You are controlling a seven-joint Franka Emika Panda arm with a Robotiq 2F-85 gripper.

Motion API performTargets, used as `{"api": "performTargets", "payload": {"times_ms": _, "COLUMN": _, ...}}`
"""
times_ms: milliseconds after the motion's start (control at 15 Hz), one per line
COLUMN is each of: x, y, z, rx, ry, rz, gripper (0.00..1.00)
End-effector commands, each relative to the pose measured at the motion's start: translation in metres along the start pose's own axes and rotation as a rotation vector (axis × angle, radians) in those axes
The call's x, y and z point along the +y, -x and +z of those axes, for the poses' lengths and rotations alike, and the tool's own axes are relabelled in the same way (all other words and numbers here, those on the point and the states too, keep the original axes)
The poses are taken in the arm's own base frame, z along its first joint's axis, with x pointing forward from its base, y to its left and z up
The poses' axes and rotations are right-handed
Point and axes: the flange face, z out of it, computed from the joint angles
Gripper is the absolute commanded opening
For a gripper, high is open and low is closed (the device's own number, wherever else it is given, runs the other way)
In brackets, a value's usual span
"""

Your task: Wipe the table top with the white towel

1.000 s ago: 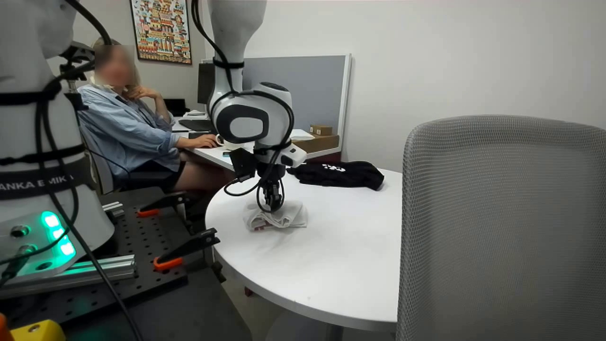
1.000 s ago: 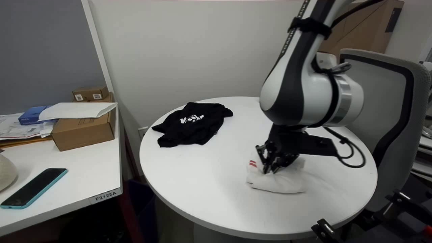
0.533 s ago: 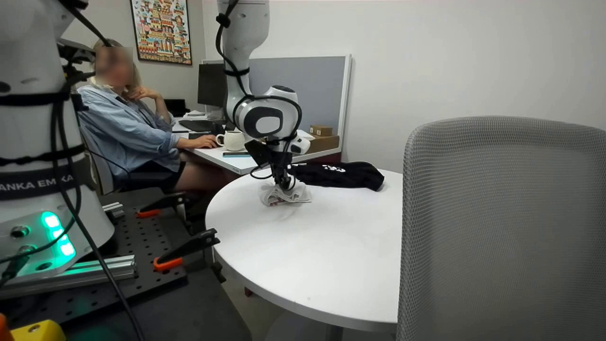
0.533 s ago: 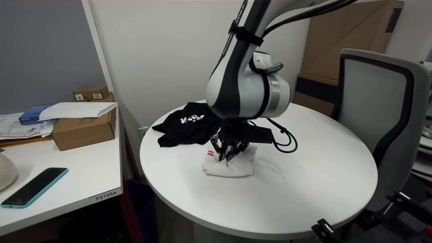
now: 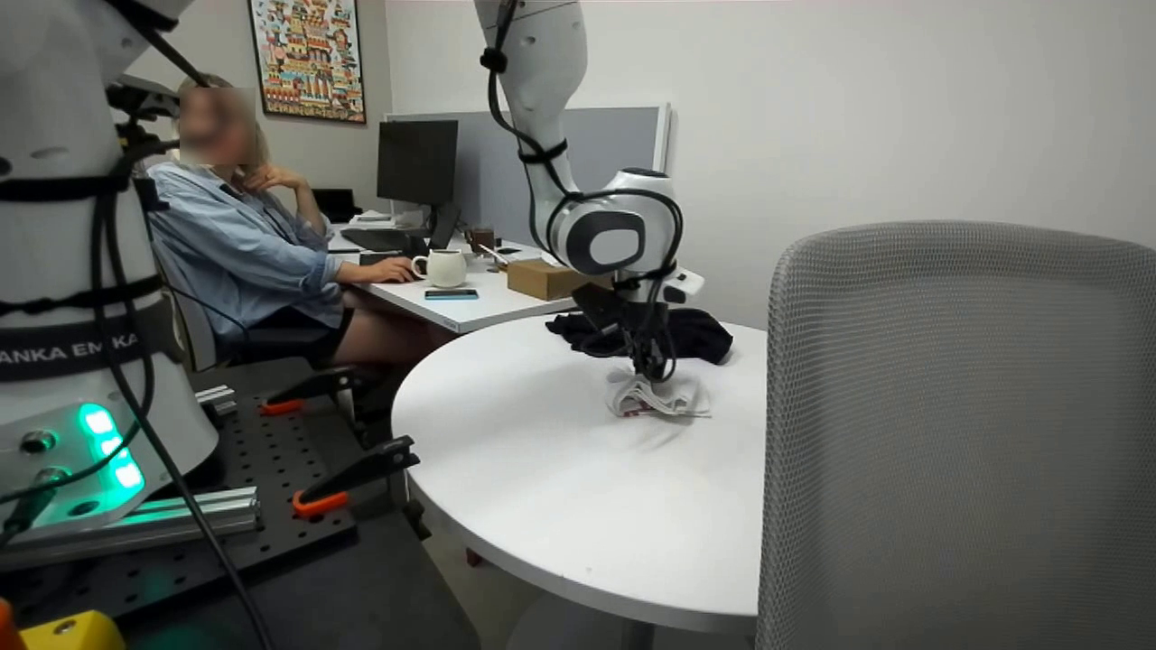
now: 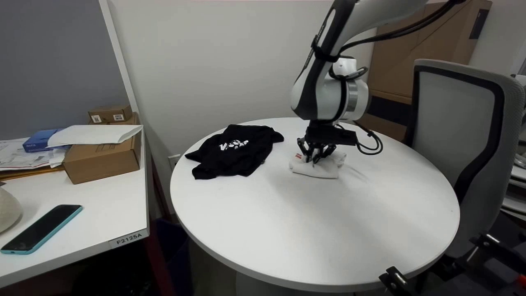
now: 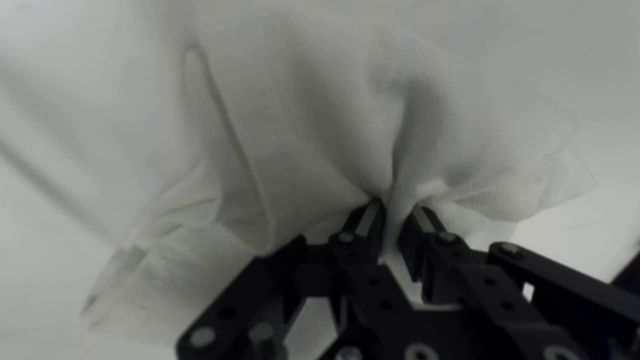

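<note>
The white towel (image 5: 688, 403) lies bunched on the round white table (image 5: 542, 506). In an exterior view the towel (image 6: 322, 170) shows a small red stripe at its left edge and sits right of a black shirt. My gripper (image 6: 312, 159) points down on the towel; its tips also show in an exterior view (image 5: 654, 372). In the wrist view the fingers (image 7: 398, 215) are closed on a fold of the towel (image 7: 310, 140), which spreads out around them. The towel's underside is hidden.
The black shirt (image 6: 236, 150) with a white print lies on the table near the wall. A mesh chair (image 5: 957, 433) stands at the table's edge. A desk (image 5: 492, 302) with a mug (image 5: 444, 268), phone (image 6: 41, 228) and boxes adjoins. A person (image 5: 244, 217) sits there.
The gripper and towel have slid across the table, first toward the shirt, then alongside it toward the chair side. The towel has stayed in the fingers. The shirt has not moved.
</note>
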Motion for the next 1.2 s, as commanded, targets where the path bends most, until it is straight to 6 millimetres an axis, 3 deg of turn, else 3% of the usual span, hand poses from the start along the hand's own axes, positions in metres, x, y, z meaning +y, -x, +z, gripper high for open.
{"api": "performTargets", "payload": {"times_ms": 0, "x": 0.074, "y": -0.006, "z": 0.009, "rx": -0.007, "ry": 0.067, "rz": 0.090, "gripper": 0.03}}
{"api": "performTargets", "payload": {"times_ms": 200, "x": 0.106, "y": 0.021, "z": -0.001, "rx": -0.028, "ry": 0.076, "rz": 0.103, "gripper": 0.03}}
{"api": "performTargets", "payload": {"times_ms": 400, "x": 0.111, "y": 0.074, "z": -0.009, "rx": -0.061, "ry": 0.087, "rz": 0.035, "gripper": 0.03}}
{"api": "performTargets", "payload": {"times_ms": 733, "x": 0.081, "y": 0.160, "z": -0.023, "rx": -0.175, "ry": 0.016, "rz": -0.130, "gripper": 0.03}}
{"api": "performTargets", "payload": {"times_ms": 933, "x": 0.046, "y": 0.213, "z": -0.019, "rx": -0.226, "ry": -0.036, "rz": -0.194, "gripper": 0.03}}
{"api": "performTargets", "payload": {"times_ms": 1133, "x": 0.005, "y": 0.223, "z": -0.006, "rx": -0.195, "ry": -0.068, "rz": -0.220, "gripper": 0.03}}
